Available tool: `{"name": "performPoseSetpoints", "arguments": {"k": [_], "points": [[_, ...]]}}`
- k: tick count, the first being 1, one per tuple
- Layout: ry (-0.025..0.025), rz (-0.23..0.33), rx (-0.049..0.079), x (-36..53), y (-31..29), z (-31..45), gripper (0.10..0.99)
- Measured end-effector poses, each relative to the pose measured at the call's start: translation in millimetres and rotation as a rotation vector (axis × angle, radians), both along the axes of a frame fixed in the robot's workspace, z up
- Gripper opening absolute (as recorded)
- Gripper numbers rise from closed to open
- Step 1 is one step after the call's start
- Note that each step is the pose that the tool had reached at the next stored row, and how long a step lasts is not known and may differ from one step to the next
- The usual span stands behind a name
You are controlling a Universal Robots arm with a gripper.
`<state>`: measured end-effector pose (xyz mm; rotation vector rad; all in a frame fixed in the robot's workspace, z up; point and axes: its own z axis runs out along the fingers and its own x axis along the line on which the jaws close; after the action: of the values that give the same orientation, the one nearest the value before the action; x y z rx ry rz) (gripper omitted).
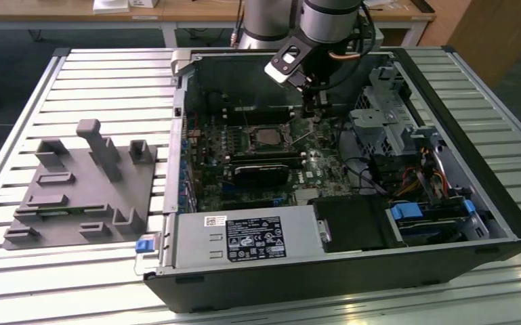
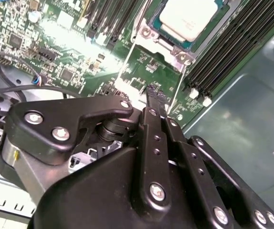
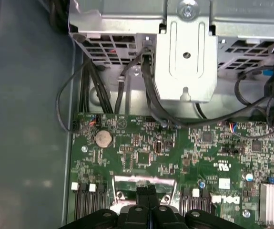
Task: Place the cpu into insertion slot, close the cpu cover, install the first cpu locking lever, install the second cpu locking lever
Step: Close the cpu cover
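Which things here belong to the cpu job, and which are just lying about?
Job in hand: cpu, seated; cpu cover around it; gripper, shut, close beside them.
Lying about: grey holder tray; power supply; drive cage; coin battery.

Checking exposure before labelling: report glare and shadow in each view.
Second wrist view: glare washes the cpu top nearly white, and a bright patch blooms on the motherboard. First wrist view: the silvery drive bracket is brightly lit. Exterior view: the case interior lies dim against the bright slatted table.
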<state>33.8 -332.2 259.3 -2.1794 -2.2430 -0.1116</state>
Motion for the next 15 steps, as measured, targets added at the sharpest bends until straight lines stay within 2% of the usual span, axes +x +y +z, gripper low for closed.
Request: {"name": "performPoseSetpoints", "arguments": {"k": [15], "points": [[0.0026,0.0,-0.007,21.4,3.5,-3.3,0.106]]}}
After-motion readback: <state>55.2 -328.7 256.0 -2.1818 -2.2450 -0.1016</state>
